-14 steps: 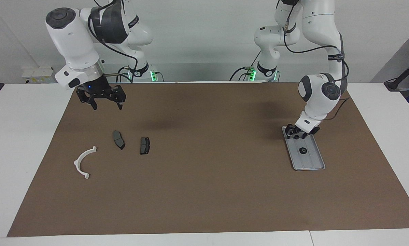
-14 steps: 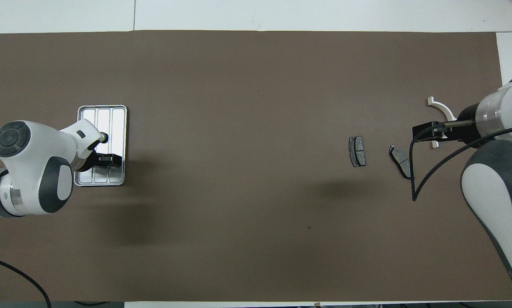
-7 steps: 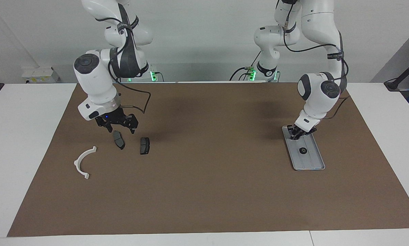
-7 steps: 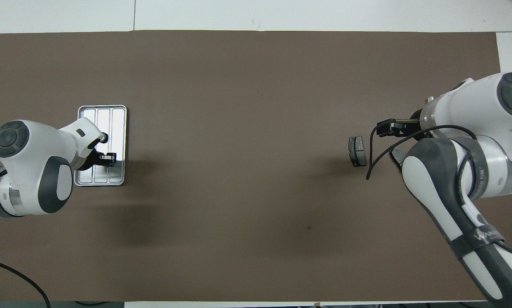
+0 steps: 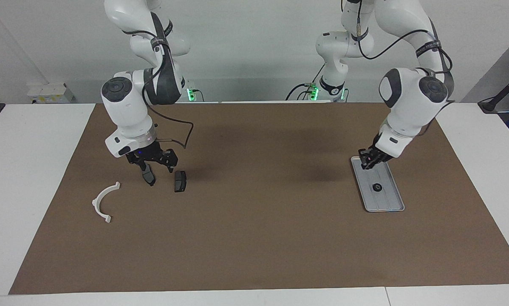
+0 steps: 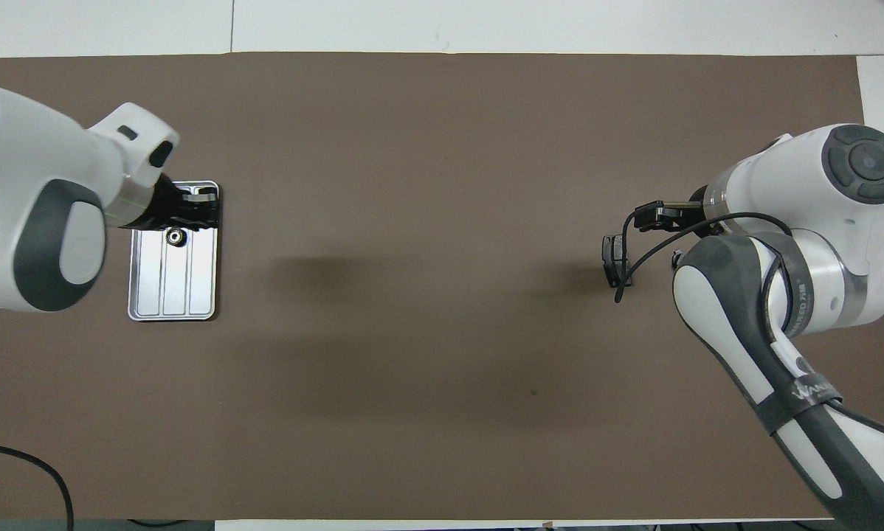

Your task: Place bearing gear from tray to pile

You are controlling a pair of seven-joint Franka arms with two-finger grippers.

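The silver-grey tray point(image 5: 388, 204) point(image 6: 173, 295) lies toward the left arm's end of the table. A small black bearing gear point(image 5: 377, 187) point(image 6: 174, 237) sits in its middle. My left gripper point(image 5: 370, 160) point(image 6: 195, 210) hangs shut over the tray's end farthest from the robots; I cannot see whether anything is between its tips. The pile lies toward the right arm's end: a white curved bracket point(image 5: 106, 202) and two dark pads point(image 5: 149, 178) point(image 5: 180, 181). My right gripper point(image 5: 156, 166) point(image 6: 652, 217) stands open, well above the pad beside the bracket.
Brown mat point(image 5: 258, 238) covers most of the white table. In the overhead view the right arm hides the bracket and one pad; the other pad point(image 6: 615, 258) shows partly. A cable loops from the right wrist.
The left gripper shut at the tray's end and rose. The right arm swung down from near its base to above the pads, staying open.
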